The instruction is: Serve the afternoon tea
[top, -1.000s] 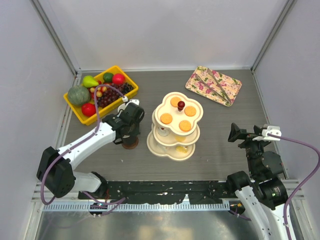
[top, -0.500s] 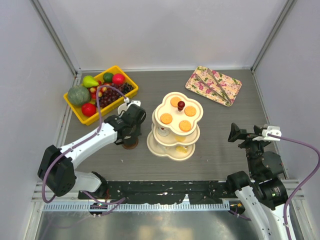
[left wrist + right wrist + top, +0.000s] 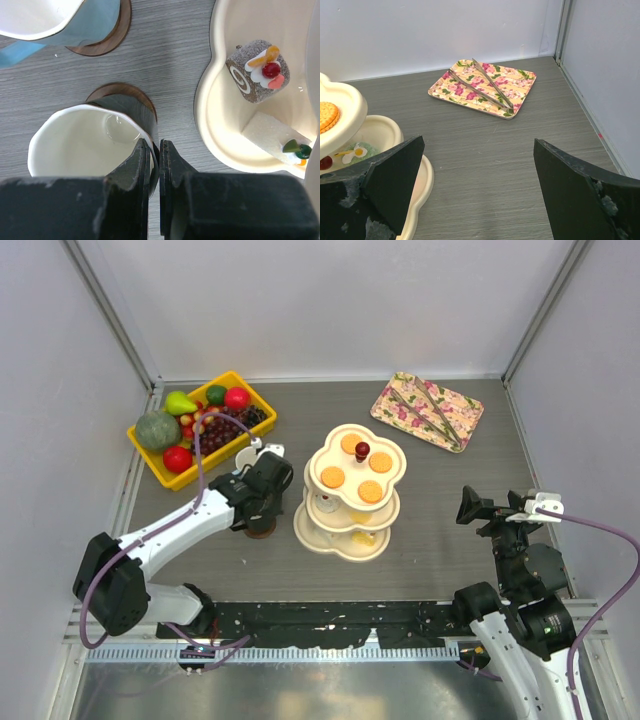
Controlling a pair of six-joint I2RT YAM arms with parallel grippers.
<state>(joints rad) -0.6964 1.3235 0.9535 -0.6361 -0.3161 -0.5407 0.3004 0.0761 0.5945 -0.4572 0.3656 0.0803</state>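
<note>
The left fingers (image 3: 134, 172) are nearly closed, pinching the wall of the dark mug (image 3: 85, 142) at its rim, with one finger inside and one outside. The mug stands upright, mouth up, long axis vertical, on a round wooden coaster (image 3: 125, 92) on the table (image 3: 170, 45), just left of the tiered stand (image 3: 212, 100). The pale blue mug (image 3: 75, 20) stands near it on a second coaster (image 3: 117, 35). The right fingers (image 3: 390, 175) are spread wide and hold nothing.

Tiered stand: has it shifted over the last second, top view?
No. The stand keeps the same spot and spacing against the floral tray.
</note>
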